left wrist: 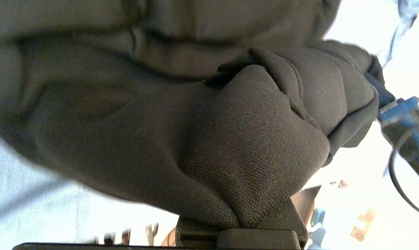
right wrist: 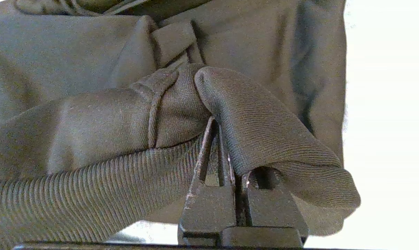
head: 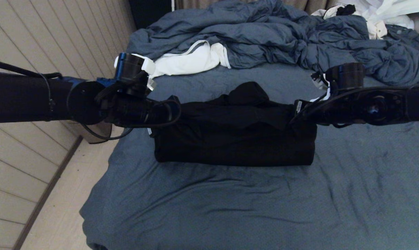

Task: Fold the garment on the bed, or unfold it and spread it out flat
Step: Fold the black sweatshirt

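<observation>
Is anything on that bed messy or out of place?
Yes. Behind the black hoodie, which the left gripper and right gripper hold at its two ends, a duvet lies crumpled, its white lining turned out. White clothing is heaped at the far right corner.

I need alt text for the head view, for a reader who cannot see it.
Both pincers, left and right, are shut on the ends of a black hoodie held stretched between them over a blue-grey bed. A rumpled duvet lies behind.
</observation>
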